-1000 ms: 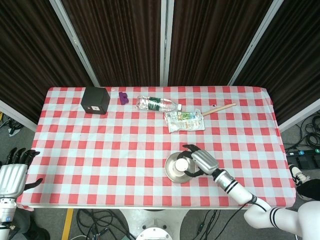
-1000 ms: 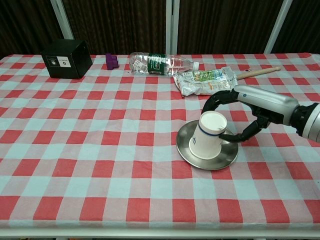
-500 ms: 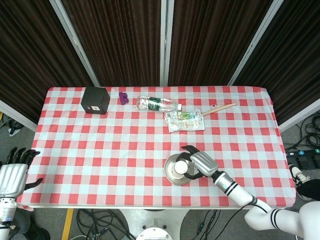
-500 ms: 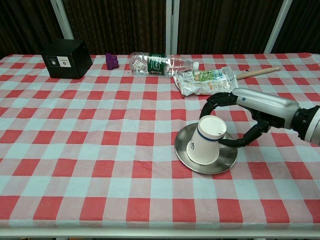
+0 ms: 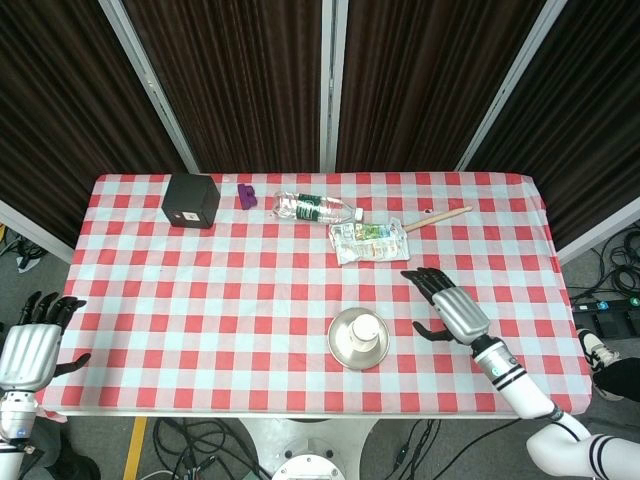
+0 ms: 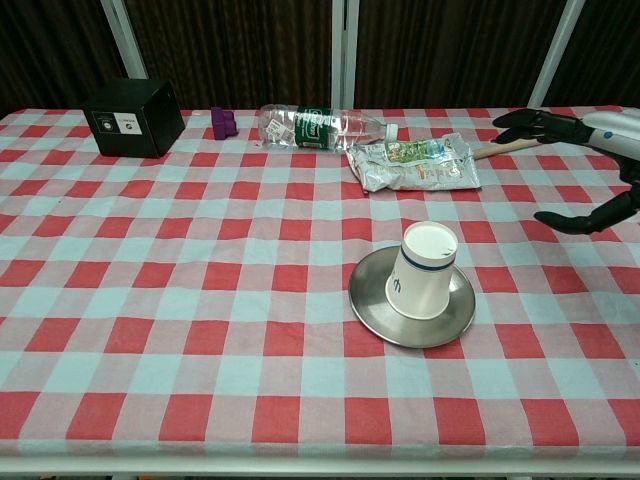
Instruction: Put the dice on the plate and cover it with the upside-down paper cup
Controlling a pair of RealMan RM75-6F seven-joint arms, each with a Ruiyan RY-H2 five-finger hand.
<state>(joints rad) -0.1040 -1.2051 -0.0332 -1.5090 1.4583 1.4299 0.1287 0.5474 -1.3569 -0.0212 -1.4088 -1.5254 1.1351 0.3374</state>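
Tablecloth (image 5: pixel 200 300) in red and white check carries everything, and on its near middle sits the plate (image 6: pixel 370 310), a shallow metal dish. Paper cup (image 6: pixel 420 272) stands mouth-down on that plate, a little right of its centre and leaning slightly in the chest view, its rim resting inside the dish. No dice shows in either view (it may well sit under the cup, but the pictures cannot confirm that).

Right hand (image 5: pixel 450 305) hovers above the table to the right of the plate, clear of the cup and touching nothing, fingers spread and empty. Seen from it, the cup lies to the left and slightly nearer the table's front edge; the cup's axis runs close to upright. Left hand (image 5: pixel 30 345) hangs off the table's left front corner, fingers apart and empty, well apart from the plate.

Judging by this layout, the covering looks done; any correction to the cup's lean would fall to the right hand, by far the nearer.
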